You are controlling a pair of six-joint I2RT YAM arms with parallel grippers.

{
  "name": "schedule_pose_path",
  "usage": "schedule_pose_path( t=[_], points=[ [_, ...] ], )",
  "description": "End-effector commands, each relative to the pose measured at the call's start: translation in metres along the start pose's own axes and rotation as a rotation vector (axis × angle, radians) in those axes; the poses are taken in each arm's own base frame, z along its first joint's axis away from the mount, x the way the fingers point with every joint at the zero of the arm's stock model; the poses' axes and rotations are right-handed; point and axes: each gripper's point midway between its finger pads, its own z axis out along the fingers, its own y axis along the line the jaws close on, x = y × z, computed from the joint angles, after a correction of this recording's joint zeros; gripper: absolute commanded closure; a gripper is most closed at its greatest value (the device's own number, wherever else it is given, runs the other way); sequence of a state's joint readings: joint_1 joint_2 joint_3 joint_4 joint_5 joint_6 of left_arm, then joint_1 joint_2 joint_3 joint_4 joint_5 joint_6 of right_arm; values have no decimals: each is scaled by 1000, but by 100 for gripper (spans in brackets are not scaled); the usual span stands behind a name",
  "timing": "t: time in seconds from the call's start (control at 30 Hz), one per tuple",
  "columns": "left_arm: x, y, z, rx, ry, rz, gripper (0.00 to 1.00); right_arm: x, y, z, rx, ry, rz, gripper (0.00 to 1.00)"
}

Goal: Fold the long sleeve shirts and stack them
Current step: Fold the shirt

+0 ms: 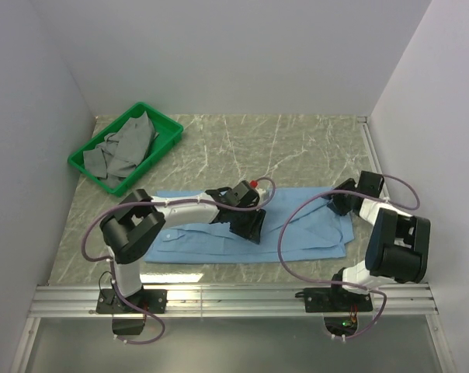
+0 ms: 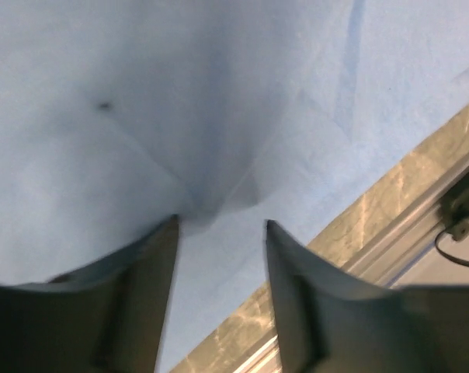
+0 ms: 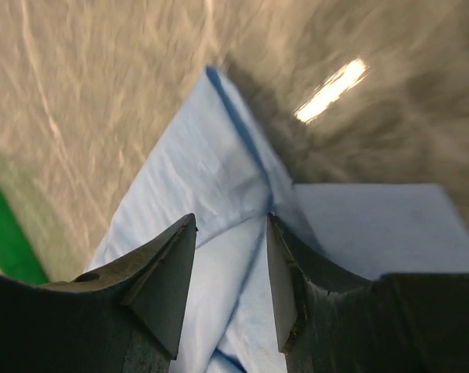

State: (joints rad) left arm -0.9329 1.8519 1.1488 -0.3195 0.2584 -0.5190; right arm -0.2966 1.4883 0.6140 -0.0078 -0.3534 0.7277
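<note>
One light blue long sleeve shirt [image 1: 312, 225] lies spread flat across the near half of the marble table [image 1: 297, 148]. My left gripper [image 1: 250, 225] sits low over the middle of it. In the left wrist view that gripper [image 2: 220, 221] is open, its tips resting by a small pucker in the cloth [image 2: 219, 93], with nothing clamped. My right gripper [image 1: 343, 203] hovers at the shirt's right end. The right wrist view shows it [image 3: 231, 217] open above a folded corner of the shirt [image 3: 196, 171], a seam running between the fingers.
A green bin [image 1: 161, 118] holding grey cloths [image 1: 122, 151] stands at the back left. An aluminium rail [image 1: 234, 299] runs along the table's near edge, just past the shirt's hem. White walls close in the left, back and right sides.
</note>
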Motion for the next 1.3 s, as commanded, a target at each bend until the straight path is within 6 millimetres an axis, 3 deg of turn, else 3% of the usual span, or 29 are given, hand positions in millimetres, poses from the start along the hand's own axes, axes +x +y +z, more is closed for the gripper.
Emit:
schedule_pose_path(
  t=[0.0,0.07,0.1,0.13,0.2,0.23,0.3,0.4,0.43,0.63,0.83,1.0,1.17,1.27],
  points=[
    [-17,8,-27,-90,-91,2,43,-29,6,-22,83,-125,-82,51],
    [-34,5,-49,-121,-172,-5,31,-35,13,-39,118,-191,-128,50],
    [-44,2,-58,-129,-208,-7,24,-18,14,-42,143,-160,-161,50],
    [-53,-2,-73,-132,-252,-7,14,-17,15,-52,158,-194,-178,48],
    [-65,7,-92,-192,-311,-29,9,10,17,-59,168,-146,-222,47],
    [-72,11,-105,-208,-349,-49,9,13,16,-67,179,-171,-243,46],
    [-75,33,-118,-290,-383,-90,9,34,12,-75,193,-123,-290,43],
    [-75,79,-131,-375,-394,-213,10,57,-12,-82,274,-32,-344,39],
    [-73,104,-138,-416,-397,-282,10,64,-16,-84,283,-10,-367,38],
    [-47,185,-142,-535,-366,-482,13,101,-36,-80,298,110,-369,39],
    [-27,227,-133,-577,-357,-655,18,95,-29,-56,310,110,-332,40],
    [-3,240,-119,-574,-301,-731,18,78,-20,-25,332,105,-303,41],
    [26,230,-105,-505,-240,-790,18,44,-3,6,366,69,-318,41],
    [33,219,-105,-452,-227,-792,17,18,27,34,353,60,-362,41]
  ],
)
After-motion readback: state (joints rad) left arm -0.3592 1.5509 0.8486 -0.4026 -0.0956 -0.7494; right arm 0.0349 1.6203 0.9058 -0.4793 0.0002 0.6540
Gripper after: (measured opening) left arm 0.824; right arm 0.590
